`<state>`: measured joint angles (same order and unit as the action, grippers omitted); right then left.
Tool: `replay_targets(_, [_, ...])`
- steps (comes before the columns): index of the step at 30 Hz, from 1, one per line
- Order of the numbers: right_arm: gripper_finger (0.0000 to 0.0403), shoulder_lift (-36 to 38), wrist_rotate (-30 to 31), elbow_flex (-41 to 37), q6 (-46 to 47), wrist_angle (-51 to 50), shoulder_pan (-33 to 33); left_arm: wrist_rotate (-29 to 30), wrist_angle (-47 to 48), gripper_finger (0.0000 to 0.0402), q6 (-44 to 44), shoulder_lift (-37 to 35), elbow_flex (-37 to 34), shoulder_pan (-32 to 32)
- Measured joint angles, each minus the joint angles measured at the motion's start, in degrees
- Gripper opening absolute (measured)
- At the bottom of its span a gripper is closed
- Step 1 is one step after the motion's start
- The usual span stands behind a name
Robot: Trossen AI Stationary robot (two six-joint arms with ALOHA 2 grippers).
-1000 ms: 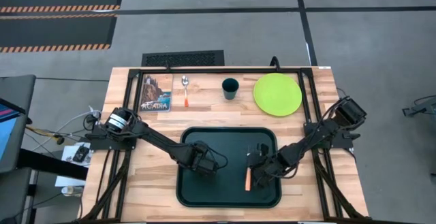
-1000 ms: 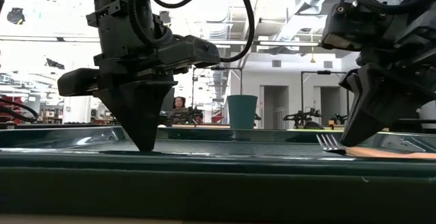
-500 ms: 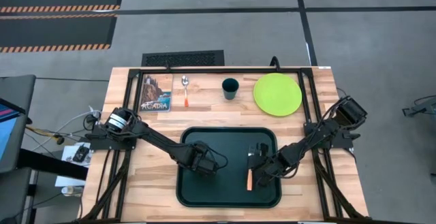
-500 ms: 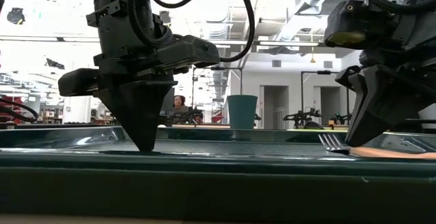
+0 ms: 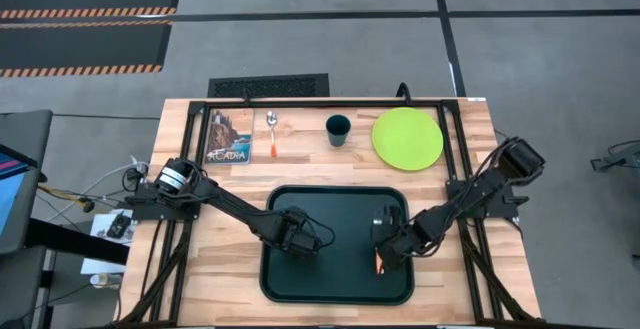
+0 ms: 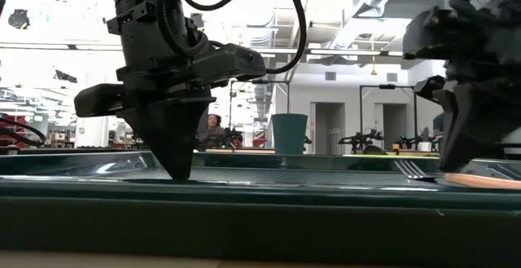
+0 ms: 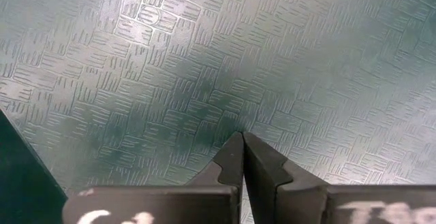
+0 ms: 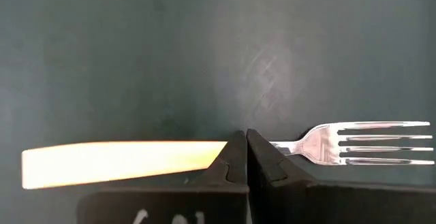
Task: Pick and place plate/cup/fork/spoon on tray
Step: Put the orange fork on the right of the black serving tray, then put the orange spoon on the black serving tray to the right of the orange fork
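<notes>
Two grippers work low over the tray (image 5: 275, 279) near the desk's front edge: we see the left gripper (image 5: 305, 239) pinched shut on nothing, tips down in the tray's left part, and the right gripper (image 5: 383, 252) closed with its tips at the fork (image 8: 204, 156) by the tray's right rim. Along the desk's back edge wait the spoon (image 5: 271, 134), the cup (image 5: 338, 129) and the plate (image 5: 407, 138), beside a picture booklet (image 5: 229, 136).

Booklet (image 5: 229, 137) at table's far left edge: cover shows landscape picture, white lettering along bottom reads roughly "ACADIA". No other legible text in any view.
</notes>
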<state>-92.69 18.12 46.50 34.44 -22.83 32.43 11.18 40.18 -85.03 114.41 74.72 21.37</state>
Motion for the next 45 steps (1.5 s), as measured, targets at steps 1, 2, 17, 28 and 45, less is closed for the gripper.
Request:
replay_targets(1, [0.0008,0.4,0.11,0.03,0.0,0.34,-0.02,0.08,-0.07,0.0,0.0,0.0,-0.02,0.02])
replay_targets(2, [0.0008,0.73,0.28,0.09,0.0,0.55,-0.12,0.19,-0.13,0.0,-0.01,0.0,-0.02,0.01])
replay_targets(17, [0.0015,10.26,1.36,0.31,6.08,-6.16,-0.24,0.94,-0.54,0.0,-2.01,0.04,-0.02,0.45])
replay_targets(28, [0.0017,8.77,1.36,0.37,19.78,-14.26,4.09,4.53,-0.54,0.0,-6.88,0.17,-0.09,3.14])
replay_targets(45, [0.0015,8.44,2.87,0.44,22.58,-14.44,6.93,6.9,-0.67,0.0,-10.77,0.2,-0.09,5.74])
